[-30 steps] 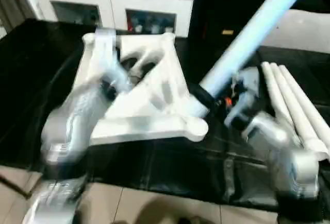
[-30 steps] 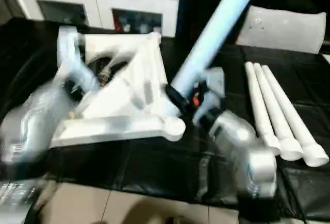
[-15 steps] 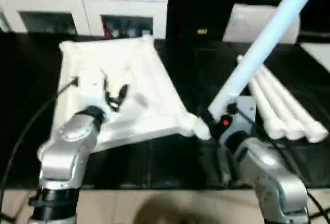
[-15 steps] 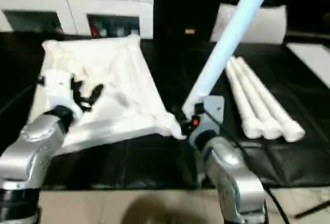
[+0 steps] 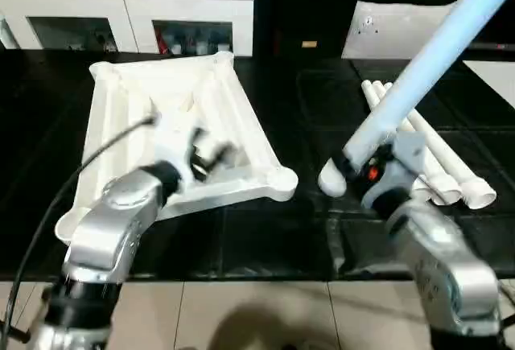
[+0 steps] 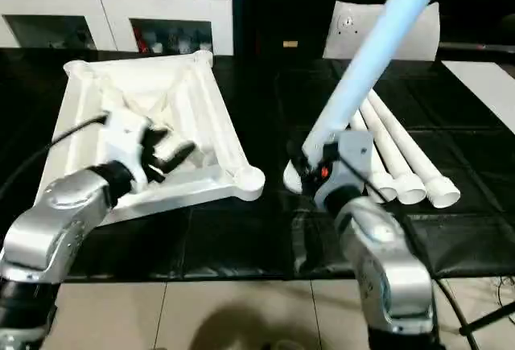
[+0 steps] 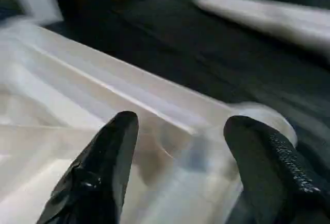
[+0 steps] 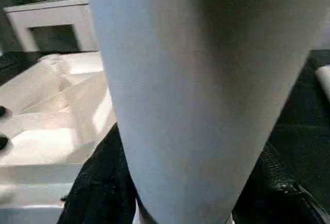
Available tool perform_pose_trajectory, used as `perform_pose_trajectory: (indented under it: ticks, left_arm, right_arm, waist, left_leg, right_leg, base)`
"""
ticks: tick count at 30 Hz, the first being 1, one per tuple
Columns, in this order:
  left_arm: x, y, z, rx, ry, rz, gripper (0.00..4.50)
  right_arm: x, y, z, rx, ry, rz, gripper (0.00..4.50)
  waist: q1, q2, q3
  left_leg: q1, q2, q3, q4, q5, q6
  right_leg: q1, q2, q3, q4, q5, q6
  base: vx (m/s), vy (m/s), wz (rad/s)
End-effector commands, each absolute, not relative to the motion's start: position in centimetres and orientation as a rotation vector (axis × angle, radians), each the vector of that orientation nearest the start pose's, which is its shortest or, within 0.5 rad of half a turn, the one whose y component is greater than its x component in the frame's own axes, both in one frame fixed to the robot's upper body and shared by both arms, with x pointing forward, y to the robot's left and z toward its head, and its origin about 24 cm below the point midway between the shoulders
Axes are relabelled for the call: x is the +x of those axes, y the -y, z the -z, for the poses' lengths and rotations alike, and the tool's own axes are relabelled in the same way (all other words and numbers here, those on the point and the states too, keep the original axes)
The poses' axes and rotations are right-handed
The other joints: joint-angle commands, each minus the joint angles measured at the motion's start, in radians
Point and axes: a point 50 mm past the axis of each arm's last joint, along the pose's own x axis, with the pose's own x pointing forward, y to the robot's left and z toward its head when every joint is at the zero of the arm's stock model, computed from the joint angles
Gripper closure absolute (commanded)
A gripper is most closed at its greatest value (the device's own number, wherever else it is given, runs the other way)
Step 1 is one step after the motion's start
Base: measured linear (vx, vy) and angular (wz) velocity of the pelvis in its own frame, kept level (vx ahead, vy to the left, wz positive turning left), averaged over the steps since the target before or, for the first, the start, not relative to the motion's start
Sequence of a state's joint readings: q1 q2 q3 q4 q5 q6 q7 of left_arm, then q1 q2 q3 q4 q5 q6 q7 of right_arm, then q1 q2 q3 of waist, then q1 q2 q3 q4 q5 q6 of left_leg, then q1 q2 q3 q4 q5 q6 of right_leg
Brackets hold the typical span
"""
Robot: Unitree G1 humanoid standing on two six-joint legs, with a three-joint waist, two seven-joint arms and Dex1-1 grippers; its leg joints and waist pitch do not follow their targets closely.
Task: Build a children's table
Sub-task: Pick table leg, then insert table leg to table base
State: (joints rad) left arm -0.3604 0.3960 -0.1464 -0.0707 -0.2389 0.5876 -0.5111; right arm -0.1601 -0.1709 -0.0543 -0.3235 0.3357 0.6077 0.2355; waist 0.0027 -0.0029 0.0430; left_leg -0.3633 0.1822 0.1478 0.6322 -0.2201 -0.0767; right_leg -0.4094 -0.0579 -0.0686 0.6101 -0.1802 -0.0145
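Observation:
The white tabletop (image 5: 235,117) lies ribbed side up on the black table, with a round corner socket (image 5: 282,181) at its near right. My left gripper (image 5: 216,155) hovers open over the near right ribs; its fingers (image 7: 111,162) stand apart above the rim by that socket. My right gripper (image 5: 362,165) is shut on a leg (image 5: 426,52) that slants up to the far right. The leg's thick end (image 5: 331,177) hangs just right of the corner socket, apart from it. This held leg (image 8: 180,95) passes between the right gripper's black fingers (image 8: 95,183). Three more legs (image 5: 426,161) lie side by side on the right.
White cabinets (image 5: 121,12) stand behind the table. A white chair back stands at the back right. The table's front edge borders a tiled floor (image 5: 257,310). A black cable (image 5: 72,181) loops from my left arm over the tabletop.
The camera has shifted. The tabletop still lies flat. The held leg's thick end has moved a little right, away from the corner socket.

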Motion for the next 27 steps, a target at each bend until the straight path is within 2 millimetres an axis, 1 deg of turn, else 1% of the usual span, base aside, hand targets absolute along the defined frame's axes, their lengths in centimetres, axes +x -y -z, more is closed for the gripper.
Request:
perform_pose_trajectory:
  ticks: [1, 2, 3, 4, 5, 6, 7, 8, 9, 10, 11, 12, 13, 14, 15, 16, 17, 18, 19, 20, 21, 22, 24, 26, 27]
  left_arm:
    - [29.8, -14.1, -9.7, 0.209, -0.293, 0.768, 1.04]
    - [29.8, -14.1, -9.4, 0.23, -0.335, 0.835, 1.04]
    - [29.8, -14.2, -9.2, 0.239, -0.352, 0.861, 1.04]
    - [29.8, -14.2, -9.2, 0.246, -0.36, 0.879, 1.04]
    - [29.9, -14.1, -9.3, 0.253, -0.351, 0.917, 1.22]
    - [30.0, -14.1, -9.3, 0.253, -0.351, 0.917, 1.22]
    - [30.0, -14.0, -9.3, 0.242, -0.353, 0.932, 1.42]
    - [30.0, -13.9, -9.3, 0.235, -0.359, 0.95, 1.42]
    - [30.0, -13.9, -9.1, 0.254, -0.365, 0.986, 1.44]
    - [30.0, -13.9, -8.9, 0.272, -0.382, 1.017, 1.55]
    - [30.0, -13.9, -8.9, 0.272, -0.382, 1.017, 1.72]
    - [30.1, -13.8, -8.5, 0.292, -0.403, 1.048, 1.84]
    - [30.2, -13.7, -8.2, 0.31, -0.414, 1.074, 1.89]
    - [30.3, -13.7, -8.1, 0.315, -0.416, 1.081, 1.89]
    - [30.3, -13.7, -8.1, 0.315, -0.416, 1.081, 1.99]
    - [30.5, -13.7, -8.0, 0.322, -0.424, 1.087, 2.16]
    - [30.7, -13.7, -7.7, 0.344, -0.436, 1.103, 2.16]
    - [30.8, -13.7, -7.6, 0.354, -0.445, 1.107, 2.34]
    - [30.8, -13.7, -7.6, 0.354, -0.445, 1.107, 2.34]
    - [31.1, -13.8, -7.3, 0.371, -0.457, 1.106, 2.47]
    - [31.3, -13.9, -7.2, 0.38, -0.464, 1.111, 2.47]
    - [31.4, -13.9, -7.1, 0.388, -0.469, 1.11, 2.74]
    - [31.7, -14.1, -6.9, 0.406, -0.478, 1.102, 2.84]
    - [31.9, -14.3, -6.6, 0.426, -0.493, 1.095, 3.07]
    - [32.0, -14.3, -6.5, 0.431, -0.499, 1.098, 3.07]
  right_arm:
    - [27.0, 15.2, -10.6, 0.145, -0.122, -0.405, 2.58]
    - [26.8, 15.2, -10.5, 0.146, -0.131, -0.429, 2.58]
    - [26.8, 15.2, -10.4, 0.141, -0.133, -0.441, 2.58]
    - [26.8, 15.2, -10.4, 0.137, -0.132, -0.448, 2.58]
    - [26.8, 15.1, -10.4, 0.136, -0.134, -0.468, 2.58]
    - [26.8, 15.1, -10.4, 0.136, -0.134, -0.469, 2.58]
    - [26.7, 15.1, -10.3, 0.132, -0.138, -0.476, 2.58]
    - [26.6, 15.1, -10.3, 0.124, -0.142, -0.484, 2.58]
    - [26.6, 15.1, -10.2, 0.122, -0.15, -0.495, 2.58]
    - [26.5, 15.1, -10.1, 0.123, -0.154, -0.506, 2.58]
    - [26.5, 15.1, -10.1, 0.123, -0.154, -0.506, 2.58]
    - [26.4, 15.0, -10.0, 0.122, -0.157, -0.52, 2.58]
    - [26.4, 14.9, -10.0, 0.12, -0.159, -0.53, 2.58]
    - [26.3, 14.9, -10.0, 0.119, -0.16, -0.533, 2.58]
    - [26.3, 14.9, -10.0, 0.119, -0.16, -0.533, 2.58]
    - [26.3, 14.9, -9.9, 0.116, -0.163, -0.544, 2.58]
    - [26.3, 14.8, -10.0, 0.111, -0.164, -0.553, 2.58]
    - [26.3, 14.8, -10.0, 0.107, -0.165, -0.557, 2.58]
    - [26.3, 14.8, -10.0, 0.107, -0.165, -0.557, 2.58]
    - [26.3, 14.8, -9.9, 0.101, -0.164, -0.561, 2.58]
    - [26.3, 14.8, -9.9, 0.097, -0.163, -0.562, 2.58]
    - [26.3, 14.8, -9.9, 0.095, -0.164, -0.564, 2.58]
    - [26.3, 14.7, -9.9, 0.093, -0.164, -0.567, 2.58]
    - [26.3, 14.7, -9.9, 0.09, -0.164, -0.572, 2.58]
    - [26.3, 14.7, -9.9, 0.088, -0.165, -0.575, 2.58]
  waist:
    - [0.001, 0.01, -0.049]
    - [0.004, 0.01, -0.052]
    - [0.004, 0.011, -0.053]
    - [0.006, 0.011, -0.057]
    - [0.007, 0.012, -0.057]
    - [0.008, 0.011, -0.057]
    - [0.01, 0.007, -0.061]
    - [0.012, 0.009, -0.06]
    - [0.012, 0.01, -0.061]
    - [0.013, 0.007, -0.059]
    - [0.013, 0.009, -0.06]
    - [0.013, 0.01, -0.059]
    - [0.013, 0.008, -0.056]
    - [0.011, 0.008, -0.055]
    - [0.011, 0.008, -0.054]
    - [0.01, 0.004, -0.053]
    - [0.008, 0.006, -0.05]
    - [0.008, 0.007, -0.05]
    - [0.008, 0.007, -0.05]
    - [0.007, 0.007, -0.049]
    - [0.007, 0.005, -0.05]
    - [0.007, 0.005, -0.049]
    - [0.007, 0.006, -0.05]
    - [0.007, 0.007, -0.051]
    - [0.007, 0.006, -0.053]
  left_leg:
    - [0.005, 0.026, -0.012, -0.095, -0.27, -0.007]
    - [0.006, 0.027, -0.011, -0.095, -0.242, -0.005]
    - [0.005, 0.027, -0.01, -0.094, -0.227, -0.005]
    - [0.004, 0.028, -0.007, -0.091, -0.186, -0.002]
    - [0.004, 0.028, -0.006, -0.09, -0.173, -0.002]
    - [0.001, 0.027, -0.005, -0.09, -0.156, 0.003]
    - [-0.001, 0.028, -0.003, -0.088, -0.117, 0.008]
    - [-0.003, 0.028, -0.003, -0.088, -0.091, 0.012]
    - [-0.002, 0.028, -0.002, -0.088, -0.08, 0.016]
    - [-0.001, 0.027, -0.001, -0.088, -0.081, 0.02]
    - [-0.001, 0.029, -0.002, -0.089, -0.088, 0.018]
    - [-0.001, 0.029, -0.002, -0.09, -0.093, 0.017]
    - [0.0, 0.028, -0.001, -0.091, -0.113, 0.014]
    - [0.002, 0.029, -0.001, -0.093, -0.133, 0.008]
    - [0.001, 0.029, -0.002, -0.094, -0.14, 0.004]
    - [0.002, 0.03, -0.002, -0.096, -0.155, 0.001]
    - [0.004, 0.029, -0.003, -0.097, -0.172, -0.002]
    - [0.005, 0.029, -0.002, -0.097, -0.185, -0.005]
    - [0.006, 0.029, -0.003, -0.097, -0.191, -0.006]
    - [0.006, 0.028, -0.004, -0.097, -0.2, -0.005]
    - [0.009, 0.028, -0.003, -0.096, -0.205, -0.005]
    - [0.007, 0.029, -0.005, -0.098, -0.208, -0.006]
    - [0.008, 0.03, -0.006, -0.099, -0.207, -0.007]
    - [0.007, 0.031, -0.006, -0.099, -0.194, -0.006]
    - [0.005, 0.032, -0.007, -0.099, -0.185, -0.006]
  right_leg:
    - [0.042, -0.063, 0.045, -0.097, -0.418, -0.06]
    - [0.043, -0.064, 0.048, -0.092, -0.37, -0.08]
    - [0.044, -0.063, 0.05, -0.087, -0.346, -0.089]
    - [0.049, -0.064, 0.053, -0.078, -0.273, -0.121]
    - [0.05, -0.065, 0.053, -0.075, -0.249, -0.134]
    - [0.053, -0.065, 0.054, -0.076, -0.232, -0.142]
    - [0.06, -0.066, 0.054, -0.069, -0.183, -0.157]
    - [0.063, -0.067, 0.054, -0.065, -0.152, -0.17]
    - [0.063, -0.067, 0.054, -0.064, -0.138, -0.177]
    - [0.063, -0.066, 0.054, -0.067, -0.145, -0.176]
    - [0.065, -0.068, 0.054, -0.065, -0.155, -0.177]
    - [0.065, -0.068, 0.054, -0.066, -0.162, -0.177]
    - [0.064, -0.068, 0.054, -0.072, -0.2, -0.167]
    - [0.064, -0.069, 0.055, -0.074, -0.234, -0.158]
    - [0.065, -0.07, 0.054, -0.074, -0.248, -0.155]
    - [0.064, -0.07, 0.054, -0.078, -0.282, -0.146]
    - [0.061, -0.07, 0.054, -0.083, -0.315, -0.136]
    - [0.059, -0.07, 0.055, -0.086, -0.339, -0.128]
    - [0.059, -0.07, 0.055, -0.086, -0.347, -0.125]
    - [0.059, -0.07, 0.054, -0.091, -0.37, -0.118]
    - [0.056, -0.071, 0.055, -0.092, -0.382, -0.113]
    - [0.058, -0.072, 0.054, -0.092, -0.391, -0.111]
    - [0.057, -0.072, 0.054, -0.093, -0.391, -0.11]
    - [0.057, -0.071, 0.055, -0.09, -0.355, -0.118]
    - [0.06, -0.072, 0.055, -0.086, -0.328, -0.128]
  base:
    - [0.0, 0.0, 0.0]
    - [0.0, 0.0, 0.0]
    - [0.0, 0.0, 0.0]
    - [0.0, 0.0, 0.0]
    - [0.0, 0.0, 0.0]
    - [0.0, 0.0, 0.0]
    - [0.0, 0.0, 0.0]
    - [0.0, 0.0, 0.0]
    - [0.0, 0.0, 0.0]
    - [0.0, 0.0, 0.0]
    - [0.0, 0.0, 0.0]
    - [0.0, 0.0, 0.0]
    - [0.0, 0.0, 0.0]
    - [0.0, 0.0, 0.0]
    - [0.0, 0.0, 0.0]
    - [0.0, 0.0, 0.0]
    - [0.0, 0.0, 0.0]
    - [0.0, 0.0, 0.0]
    - [0.0, 0.0, 0.0]
    - [0.0, 0.0, 0.0]
    - [0.0, 0.0, 0.0]
    - [0.0, 0.0, 0.0]
    - [0.0, 0.0, 0.0]
    - [0.0, 0.0, 0.0]
    - [0.0, 0.0, 0.0]
